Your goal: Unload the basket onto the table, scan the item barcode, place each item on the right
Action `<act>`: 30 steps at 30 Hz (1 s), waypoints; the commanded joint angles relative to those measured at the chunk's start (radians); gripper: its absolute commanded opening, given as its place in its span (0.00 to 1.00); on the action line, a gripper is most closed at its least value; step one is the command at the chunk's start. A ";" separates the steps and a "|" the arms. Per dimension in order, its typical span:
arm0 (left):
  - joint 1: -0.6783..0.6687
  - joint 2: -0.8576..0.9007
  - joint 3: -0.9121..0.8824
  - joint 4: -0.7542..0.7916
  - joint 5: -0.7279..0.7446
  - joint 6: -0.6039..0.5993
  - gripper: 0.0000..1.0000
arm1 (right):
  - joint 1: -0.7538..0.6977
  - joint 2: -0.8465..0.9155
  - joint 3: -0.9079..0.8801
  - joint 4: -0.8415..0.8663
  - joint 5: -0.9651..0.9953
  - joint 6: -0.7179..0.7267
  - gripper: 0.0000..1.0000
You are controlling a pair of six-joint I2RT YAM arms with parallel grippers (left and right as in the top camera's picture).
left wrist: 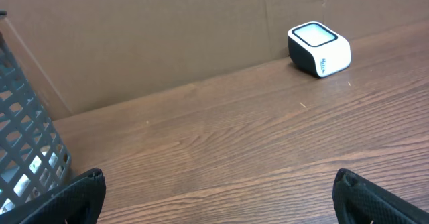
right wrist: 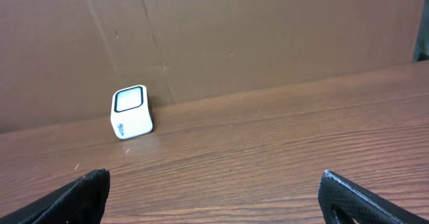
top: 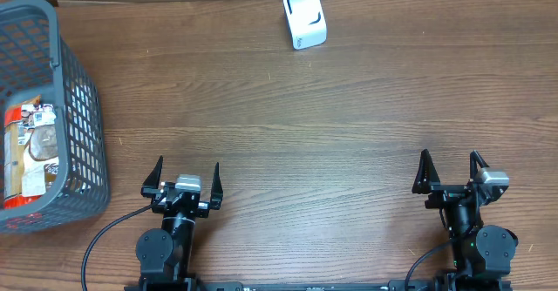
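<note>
The left claw [top: 187,174] and right claw [top: 450,165] are held apart, empty. The packet [top: 30,152] is seen in the basket [top: 83,99] at nine o'clock. It is judged light and slippery, best pinched edgewise.

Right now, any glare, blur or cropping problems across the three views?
Overhead: even light, sharp, soft shadows; the grey plastic mesh basket is cut off by the left edge. Left wrist: small white cube scanner crisp, black claw fingertips soft-focus in the corners. Right wrist: the same; no glare.
</note>
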 commanded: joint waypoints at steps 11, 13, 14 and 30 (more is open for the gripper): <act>-0.007 -0.013 -0.007 0.002 -0.014 0.018 1.00 | -0.004 -0.010 -0.010 0.004 0.006 -0.003 1.00; -0.007 -0.013 -0.007 0.002 -0.014 0.018 0.99 | -0.004 -0.010 -0.010 0.004 0.006 -0.003 1.00; -0.007 -0.013 -0.007 0.002 -0.014 0.018 0.99 | -0.004 -0.010 -0.010 0.004 0.006 -0.003 1.00; -0.007 -0.013 -0.006 0.034 0.002 0.018 1.00 | -0.004 -0.010 -0.010 0.004 0.006 -0.003 1.00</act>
